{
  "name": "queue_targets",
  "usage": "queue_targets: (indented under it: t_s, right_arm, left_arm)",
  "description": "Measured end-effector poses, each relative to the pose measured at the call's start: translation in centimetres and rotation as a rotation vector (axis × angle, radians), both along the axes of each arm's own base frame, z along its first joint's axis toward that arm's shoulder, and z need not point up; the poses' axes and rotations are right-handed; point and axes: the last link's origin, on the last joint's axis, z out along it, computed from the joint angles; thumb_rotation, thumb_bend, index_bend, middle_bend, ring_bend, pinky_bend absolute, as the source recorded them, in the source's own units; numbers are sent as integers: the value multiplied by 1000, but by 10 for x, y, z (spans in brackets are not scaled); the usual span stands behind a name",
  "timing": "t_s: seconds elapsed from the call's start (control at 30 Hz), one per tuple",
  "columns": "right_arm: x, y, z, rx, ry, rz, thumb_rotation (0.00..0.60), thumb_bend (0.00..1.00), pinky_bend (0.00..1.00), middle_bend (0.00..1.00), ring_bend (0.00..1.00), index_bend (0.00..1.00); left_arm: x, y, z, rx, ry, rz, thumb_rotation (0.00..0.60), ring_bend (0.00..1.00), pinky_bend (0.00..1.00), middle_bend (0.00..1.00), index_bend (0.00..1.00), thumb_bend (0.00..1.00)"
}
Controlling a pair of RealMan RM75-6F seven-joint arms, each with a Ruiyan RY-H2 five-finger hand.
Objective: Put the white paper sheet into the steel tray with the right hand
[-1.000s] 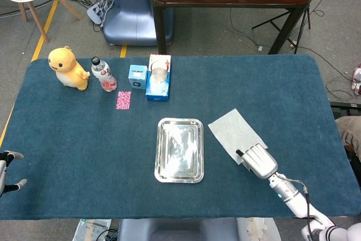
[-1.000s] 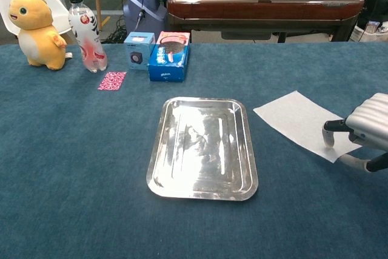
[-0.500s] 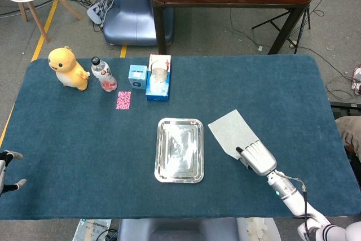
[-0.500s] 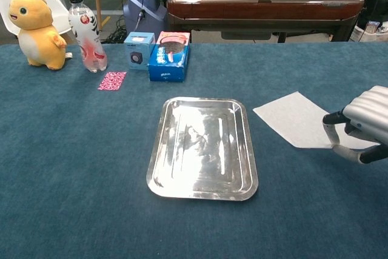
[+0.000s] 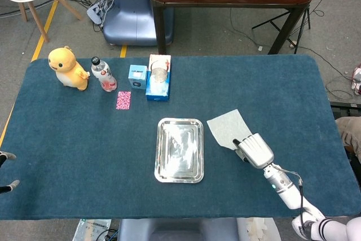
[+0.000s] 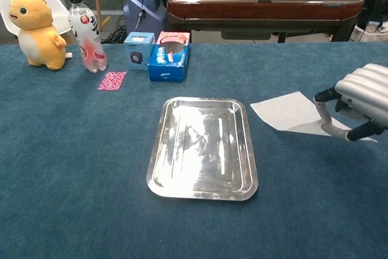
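Observation:
The empty steel tray (image 5: 179, 150) (image 6: 203, 150) lies flat at the table's middle. Right of it is the white paper sheet (image 5: 225, 127) (image 6: 285, 110). My right hand (image 5: 254, 150) (image 6: 359, 98) pinches the sheet's near right corner and holds that end raised off the cloth, while the sheet's left end still touches the table a short way from the tray's right rim. Of my left hand (image 5: 10, 184) only fingertips show at the far left edge of the head view, spread apart with nothing between them.
Along the back left stand a yellow plush toy (image 5: 67, 67) (image 6: 36, 22), a plastic bottle (image 5: 103, 74) (image 6: 85, 25), a pink card (image 5: 123, 100), a small blue box (image 5: 137, 75) and a tissue box (image 5: 159, 77) (image 6: 170, 56). A wooden table stands beyond the far edge.
My right hand has moved left toward the tray and lifted, dragging the paper sheet with it. The left hand has slipped further out of the head view.

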Motion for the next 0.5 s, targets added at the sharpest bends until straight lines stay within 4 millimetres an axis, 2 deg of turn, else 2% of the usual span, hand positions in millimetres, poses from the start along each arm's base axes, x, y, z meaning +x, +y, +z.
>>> queue_targets:
  t_s: [0.5]
  right_arm:
    - [41,-15,13,-61,-59,52,600,373,1000,1000,1000,623]
  left_arm:
    - [-1,-7,6,-18,4,9,600,294,424,352,388,74]
